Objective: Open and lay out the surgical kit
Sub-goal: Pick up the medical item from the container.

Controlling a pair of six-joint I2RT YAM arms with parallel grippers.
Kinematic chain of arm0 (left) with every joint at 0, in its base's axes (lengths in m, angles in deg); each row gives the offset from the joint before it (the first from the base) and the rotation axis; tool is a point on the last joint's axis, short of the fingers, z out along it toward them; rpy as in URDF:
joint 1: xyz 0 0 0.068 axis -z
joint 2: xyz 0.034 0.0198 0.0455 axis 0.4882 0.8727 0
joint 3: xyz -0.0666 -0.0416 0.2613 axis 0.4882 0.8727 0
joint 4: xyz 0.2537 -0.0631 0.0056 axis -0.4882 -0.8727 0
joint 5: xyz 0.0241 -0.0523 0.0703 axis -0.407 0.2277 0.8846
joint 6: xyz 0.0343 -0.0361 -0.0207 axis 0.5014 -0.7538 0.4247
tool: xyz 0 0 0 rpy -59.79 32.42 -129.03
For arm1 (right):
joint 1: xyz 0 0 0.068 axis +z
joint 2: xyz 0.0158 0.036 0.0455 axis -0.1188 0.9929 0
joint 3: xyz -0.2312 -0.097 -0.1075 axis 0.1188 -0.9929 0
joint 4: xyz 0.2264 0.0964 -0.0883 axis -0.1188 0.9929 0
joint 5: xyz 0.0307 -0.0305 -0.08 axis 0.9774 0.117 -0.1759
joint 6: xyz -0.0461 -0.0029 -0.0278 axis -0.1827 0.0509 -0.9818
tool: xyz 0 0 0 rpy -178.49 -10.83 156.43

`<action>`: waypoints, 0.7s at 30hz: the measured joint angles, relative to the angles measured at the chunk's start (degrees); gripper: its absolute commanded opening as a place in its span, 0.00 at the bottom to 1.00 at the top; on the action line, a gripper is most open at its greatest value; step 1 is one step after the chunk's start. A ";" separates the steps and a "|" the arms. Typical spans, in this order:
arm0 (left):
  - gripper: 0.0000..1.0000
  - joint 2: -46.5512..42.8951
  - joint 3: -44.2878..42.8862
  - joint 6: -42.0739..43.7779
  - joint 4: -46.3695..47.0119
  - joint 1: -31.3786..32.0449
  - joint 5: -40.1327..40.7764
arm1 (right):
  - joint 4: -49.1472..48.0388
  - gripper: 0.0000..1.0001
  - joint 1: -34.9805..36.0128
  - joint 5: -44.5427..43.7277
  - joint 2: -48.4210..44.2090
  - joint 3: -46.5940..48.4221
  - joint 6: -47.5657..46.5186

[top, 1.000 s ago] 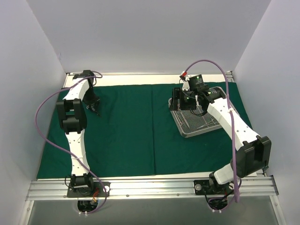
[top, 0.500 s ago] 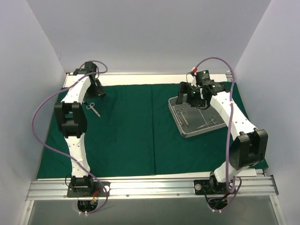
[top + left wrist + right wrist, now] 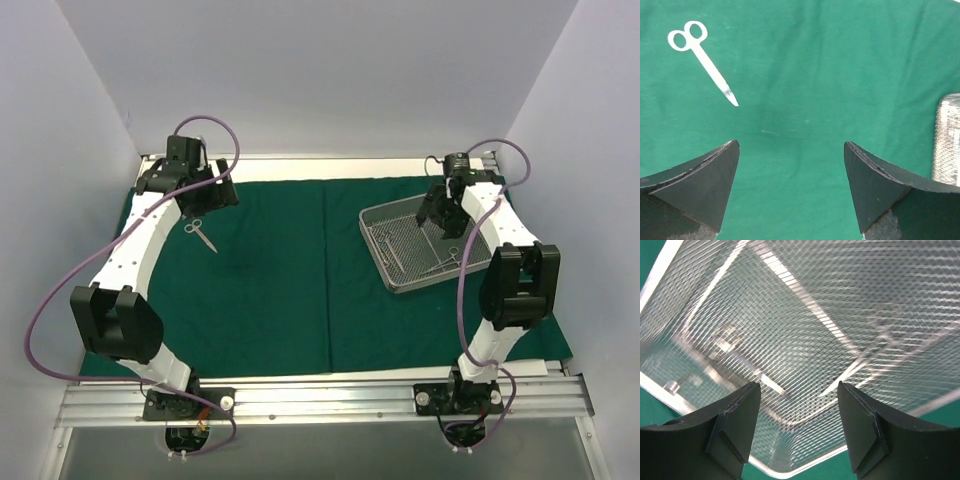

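The dark green drape (image 3: 270, 280) lies spread flat over the table. One pair of small steel scissors (image 3: 200, 235) rests on it at the back left; in the left wrist view these scissors (image 3: 702, 65) lie ahead and to the left of my fingers. My left gripper (image 3: 205, 198) hovers just behind them, open and empty (image 3: 791, 145). The silver wire-mesh tray (image 3: 374, 250) sits at the back right with thin instruments (image 3: 455, 255) inside. My right gripper (image 3: 440, 215) hangs over the tray's far part, open (image 3: 799, 387) with thin instruments (image 3: 840, 300) below.
White walls close in the table on the left, back and right. A metal rail (image 3: 320, 400) with both arm bases runs along the near edge. The tray's rim (image 3: 947, 140) shows at the right edge of the left wrist view.
My left gripper has opened, left the scissors on the drape and pulled up and back. My right gripper has come lower and shifted to the right from over the tray's left part.
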 measured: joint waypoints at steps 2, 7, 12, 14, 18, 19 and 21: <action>0.94 -0.07 0.48 1.42 -0.09 -0.85 0.24 | 0.00 0.63 -1.70 -1.60 -0.02 -0.96 1.64; 0.94 0.04 2.45 3.69 0.55 -5.46 -7.41 | -0.07 0.61 -6.49 -2.38 0.00 -6.86 4.37; 0.94 2.67 1.11 5.81 0.63 -6.40 -10.36 | -0.63 0.61 -8.44 -2.40 2.10 -8.87 6.45; 0.94 4.07 -0.02 6.36 0.74 -6.27 -10.67 | -2.56 0.61 -8.41 -2.36 3.08 -10.51 7.21; 0.94 5.05 -0.26 6.88 0.92 -6.25 -11.04 | -5.77 0.59 -8.35 -1.49 4.81 -12.81 8.52; 0.95 5.20 -0.26 6.99 0.92 -6.25 -11.21 | -6.64 0.59 -8.37 -1.20 5.49 -13.07 8.79; 0.97 5.46 -0.26 7.13 0.92 -6.25 -11.45 | -7.10 0.55 -8.37 -1.31 5.92 -13.11 9.11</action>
